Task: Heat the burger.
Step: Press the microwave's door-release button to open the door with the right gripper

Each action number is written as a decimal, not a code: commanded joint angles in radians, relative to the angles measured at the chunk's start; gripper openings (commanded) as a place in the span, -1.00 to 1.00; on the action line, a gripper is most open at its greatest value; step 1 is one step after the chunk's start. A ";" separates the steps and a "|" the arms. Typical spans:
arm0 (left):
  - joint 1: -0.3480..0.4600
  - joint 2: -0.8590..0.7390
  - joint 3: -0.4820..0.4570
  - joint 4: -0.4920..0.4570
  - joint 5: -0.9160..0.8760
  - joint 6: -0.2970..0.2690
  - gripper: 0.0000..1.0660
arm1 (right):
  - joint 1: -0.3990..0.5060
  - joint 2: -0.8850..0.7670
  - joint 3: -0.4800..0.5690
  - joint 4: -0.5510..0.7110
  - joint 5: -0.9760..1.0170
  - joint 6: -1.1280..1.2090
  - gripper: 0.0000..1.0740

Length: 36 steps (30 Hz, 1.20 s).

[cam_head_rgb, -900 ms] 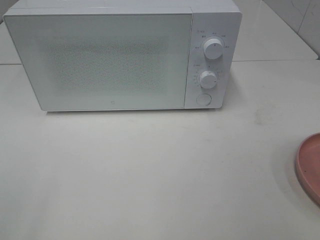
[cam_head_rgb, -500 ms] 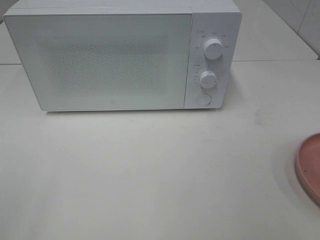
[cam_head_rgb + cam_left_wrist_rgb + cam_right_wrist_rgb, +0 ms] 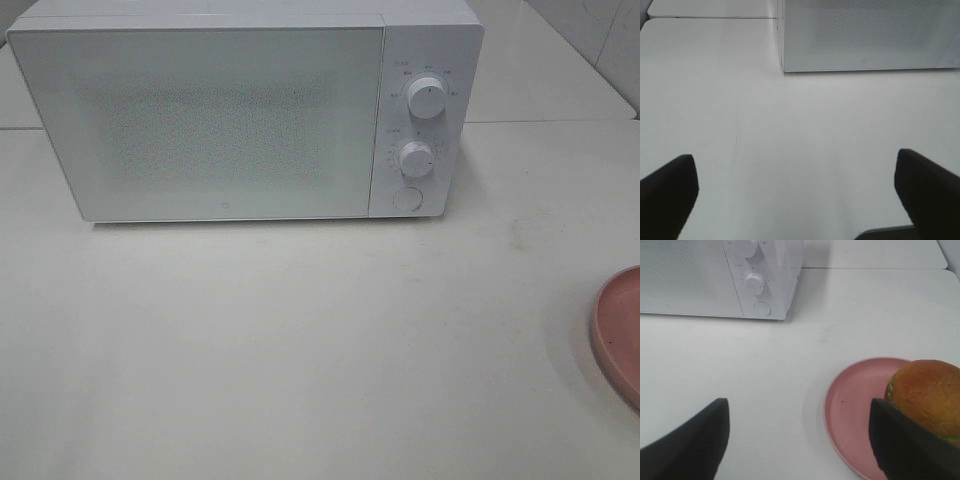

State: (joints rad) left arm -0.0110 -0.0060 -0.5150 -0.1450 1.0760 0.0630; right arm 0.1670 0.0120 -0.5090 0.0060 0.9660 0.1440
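Two grippers are in play, and both are empty. The left gripper (image 3: 794, 165) has its fingers spread as wide as they go, with only bare table (image 3: 790, 125) between them. The right gripper (image 3: 800, 407) is also open, a little less wide, and holds nothing.

Just past one finger of the right gripper sits the burger (image 3: 927, 395), bun up, on a pink plate (image 3: 855, 405). It lies off to the side of the gap between the fingers, not in line with it, and that finger hides its lower edge. The burger is round, so it has no long axis to line up with. The high camera shows only the plate's rim (image 3: 620, 330) at the right edge of the table; the burger itself is out of that view.

The right arm is clearly the nearer one, so the pick looks like its job once it swings sideways over the plate. Further out stands the microwave (image 3: 230, 120) at the back of the table, well apart from the plate, its door (image 3: 200, 120) closed. The left gripper faces the door's near corner.
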 commanded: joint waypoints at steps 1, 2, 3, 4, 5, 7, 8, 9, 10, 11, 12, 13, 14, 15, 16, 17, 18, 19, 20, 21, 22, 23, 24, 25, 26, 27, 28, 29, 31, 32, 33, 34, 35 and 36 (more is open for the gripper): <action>0.004 0.000 -0.001 -0.007 -0.004 -0.005 0.87 | -0.009 0.052 -0.009 0.001 -0.010 0.007 0.40; 0.004 0.000 -0.001 -0.007 -0.004 -0.005 0.87 | -0.009 0.086 -0.009 0.001 -0.009 0.007 0.40; 0.004 0.000 -0.001 -0.007 -0.004 -0.005 0.87 | -0.009 0.086 -0.009 0.001 -0.009 0.007 0.40; 0.004 0.000 -0.001 -0.007 -0.004 -0.005 0.87 | -0.009 0.123 -0.009 0.001 -0.008 0.007 0.40; 0.004 0.000 -0.001 -0.007 -0.004 -0.005 0.87 | -0.009 0.123 -0.009 0.001 -0.008 0.007 0.40; 0.004 0.000 -0.001 -0.007 -0.004 -0.005 0.87 | -0.009 0.187 -0.009 0.001 -0.008 0.006 0.40; 0.004 0.000 -0.001 -0.007 -0.004 -0.005 0.87 | -0.009 0.187 -0.009 0.001 -0.008 0.006 0.40; 0.004 0.000 -0.001 -0.007 -0.004 -0.005 0.87 | -0.009 0.209 -0.009 0.001 -0.008 0.006 0.40; 0.004 0.000 -0.001 -0.007 -0.004 -0.005 0.87 | -0.009 0.209 -0.009 0.001 -0.008 0.006 0.40; 0.004 0.000 -0.001 -0.007 -0.004 -0.005 0.87 | -0.009 0.248 -0.009 0.001 -0.008 0.005 0.40; 0.004 0.000 -0.001 -0.007 -0.004 -0.005 0.87 | -0.009 0.285 -0.009 0.001 -0.008 0.005 0.40; 0.004 0.000 -0.001 -0.007 -0.004 -0.005 0.87 | -0.009 0.285 -0.009 0.001 -0.008 0.005 0.40; 0.004 0.000 -0.001 -0.007 -0.004 -0.005 0.87 | -0.009 0.306 -0.009 0.001 -0.008 0.005 0.40; 0.004 0.000 -0.001 -0.007 -0.004 -0.005 0.87 | -0.009 0.347 -0.009 0.001 -0.009 0.005 0.40; 0.004 0.000 -0.001 -0.007 -0.004 -0.005 0.87 | -0.009 0.347 -0.009 0.001 -0.009 0.005 0.40; 0.004 0.000 -0.001 -0.007 -0.004 -0.005 0.87 | -0.009 0.366 -0.009 0.001 -0.009 0.005 0.40; 0.004 0.000 -0.001 -0.007 -0.004 -0.005 0.87 | -0.009 0.401 -0.009 0.001 -0.010 0.005 0.40; 0.004 0.000 -0.001 -0.007 -0.004 -0.005 0.87 | -0.009 0.401 -0.009 0.001 -0.010 0.005 0.40; 0.004 0.000 -0.001 -0.007 -0.004 -0.005 0.87 | -0.009 0.434 -0.011 0.000 -0.023 0.006 0.40; 0.004 0.000 -0.001 -0.007 -0.004 -0.005 0.87 | -0.009 0.434 -0.011 0.000 -0.023 0.006 0.40; 0.004 0.000 -0.001 -0.007 -0.004 -0.005 0.87 | -0.009 0.451 -0.015 0.000 -0.039 0.006 0.40; 0.004 0.000 -0.001 -0.007 -0.004 -0.005 0.87 | -0.009 0.482 -0.015 0.001 -0.084 0.006 0.40; 0.004 0.000 -0.001 -0.007 -0.004 -0.005 0.87 | -0.009 0.482 -0.015 0.001 -0.084 0.006 0.40; 0.004 0.000 -0.001 -0.007 -0.004 -0.005 0.87 | -0.009 0.518 -0.015 0.000 -0.140 0.005 0.40; 0.004 0.000 -0.001 -0.007 -0.004 -0.005 0.87 | -0.009 0.537 -0.015 0.000 -0.168 0.005 0.40; 0.004 0.000 -0.001 -0.007 -0.004 -0.005 0.87 | -0.009 0.537 -0.015 0.000 -0.168 0.005 0.40; 0.004 0.000 -0.001 -0.007 -0.004 -0.005 0.87 | -0.009 0.572 -0.015 0.000 -0.216 0.003 0.40; 0.004 0.000 -0.001 -0.007 -0.004 -0.005 0.87 | -0.009 0.572 -0.015 0.000 -0.216 0.003 0.40; 0.004 0.000 -0.001 -0.007 -0.004 -0.005 0.87 | -0.009 0.630 -0.015 0.000 -0.285 0.003 0.40; 0.004 0.000 -0.001 -0.007 -0.004 -0.005 0.87 | -0.009 0.630 -0.015 0.000 -0.285 0.003 0.40; 0.004 0.000 -0.001 -0.007 -0.004 -0.005 0.87 | -0.009 0.676 -0.013 0.000 -0.338 0.003 0.40; 0.004 0.000 -0.001 -0.007 -0.004 -0.005 0.87 | -0.009 0.695 -0.013 0.000 -0.364 0.003 0.40; 0.004 0.000 -0.001 -0.007 -0.004 -0.005 0.87 | -0.009 0.695 -0.013 0.000 -0.364 0.003 0.40; 0.004 0.000 -0.001 -0.007 -0.004 -0.005 0.87 | -0.009 0.741 -0.012 0.000 -0.410 0.003 0.40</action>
State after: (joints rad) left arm -0.0110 -0.0060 -0.5150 -0.1450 1.0760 0.0630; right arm 0.1670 0.7000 -0.5160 0.0070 0.6300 0.1450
